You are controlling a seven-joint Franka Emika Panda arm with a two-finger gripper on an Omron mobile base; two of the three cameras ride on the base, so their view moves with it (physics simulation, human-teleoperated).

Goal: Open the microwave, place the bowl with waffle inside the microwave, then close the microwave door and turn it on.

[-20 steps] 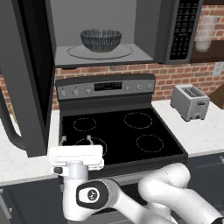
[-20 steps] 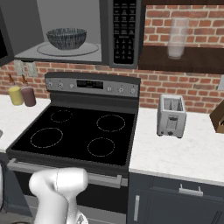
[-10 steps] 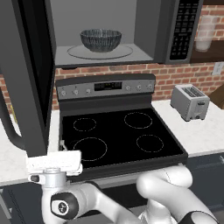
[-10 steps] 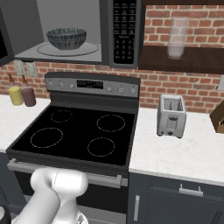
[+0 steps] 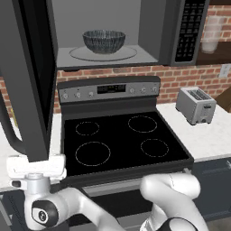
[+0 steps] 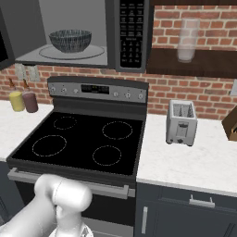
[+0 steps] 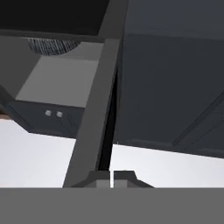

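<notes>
1. Left base view: the bowl [image 5: 104, 41] sits on the turntable inside the open microwave [image 5: 149, 31]. The microwave door [image 5: 28, 76] hangs swung out at near left. The arm has dropped and swung left over the last second, so its wrist now sits low, under the door's edge. Placing looks done; closing is next.
2. Right base view: the bowl [image 6: 70, 40] rests in the cavity, left of the keypad [image 6: 131, 28]. The toaster [image 6: 181, 122] stands on the right counter.
3. Hand view: the gripper [image 7: 112, 178] has snapped from wide to pressed together, holding nothing, fingertips aimed up along the door edge [image 7: 94, 113].
</notes>
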